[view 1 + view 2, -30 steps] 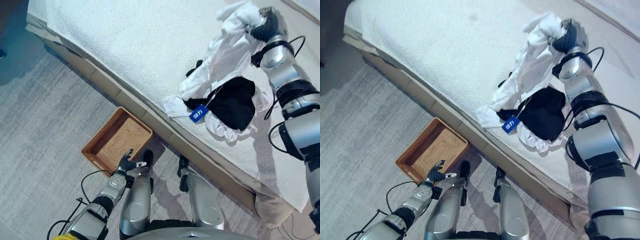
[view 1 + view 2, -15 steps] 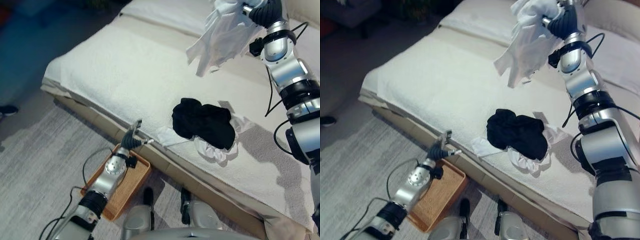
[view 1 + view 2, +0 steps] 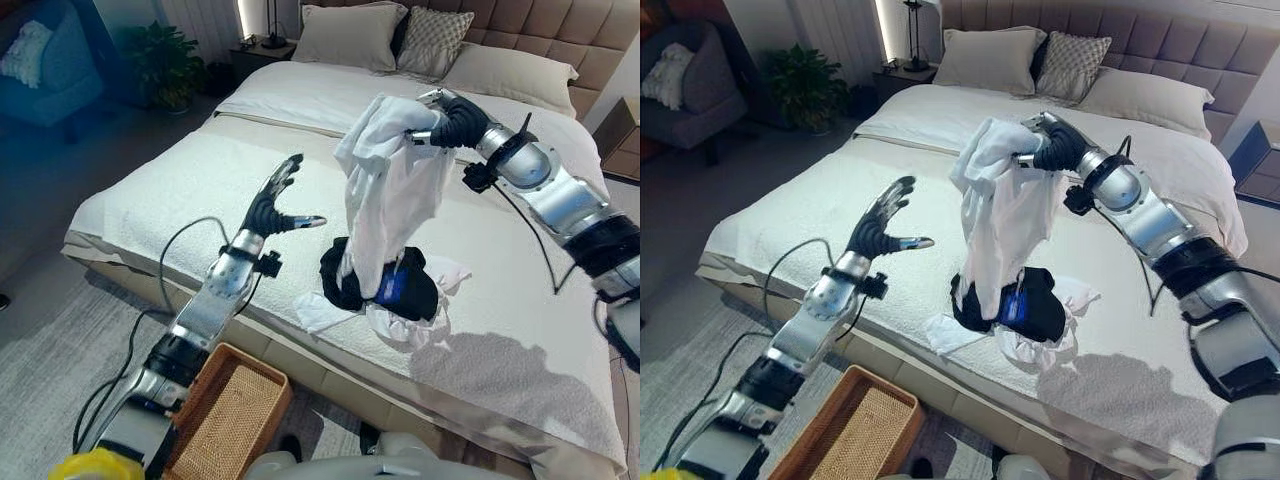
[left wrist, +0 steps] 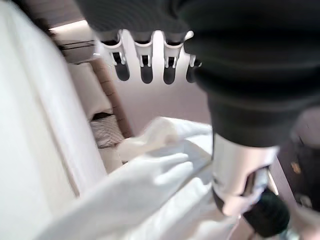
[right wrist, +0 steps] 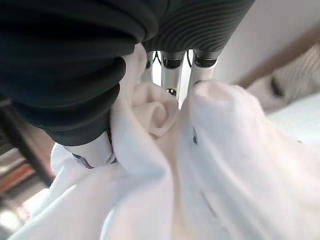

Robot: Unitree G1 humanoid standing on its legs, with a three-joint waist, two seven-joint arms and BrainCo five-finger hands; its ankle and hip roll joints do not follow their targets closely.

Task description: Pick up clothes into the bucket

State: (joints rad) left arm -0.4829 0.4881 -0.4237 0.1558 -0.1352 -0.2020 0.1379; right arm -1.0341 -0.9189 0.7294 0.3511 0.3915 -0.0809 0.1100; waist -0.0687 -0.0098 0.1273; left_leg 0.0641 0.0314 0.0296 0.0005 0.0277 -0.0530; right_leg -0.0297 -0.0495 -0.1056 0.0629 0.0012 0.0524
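Observation:
A white garment point(image 3: 385, 190) hangs in the air over the bed, bunched at its top in my right hand point(image 3: 452, 122), whose fingers are curled round the cloth point(image 5: 165, 165). Its hem dangles to a black garment point(image 3: 412, 290) lying on more white clothes point(image 3: 420, 322) near the bed's front edge. A blue tag point(image 3: 390, 288) hangs by the black one. My left hand point(image 3: 272, 205) is raised over the bed to the left of the hanging cloth, fingers spread and empty. The woven brown basket point(image 3: 222, 425) stands on the floor below the bed's edge.
The bed point(image 3: 160, 190) has a white textured cover and pillows point(image 3: 355, 35) by a padded headboard. A blue armchair point(image 3: 45, 80) and a plant point(image 3: 165, 65) stand at the far left. Grey carpet point(image 3: 45, 330) lies beside the bed.
The camera has tilted up to take in the whole bed. My right hand brought the white garment up and forward over the black one. My left hand rose from the bed's edge, still spread open.

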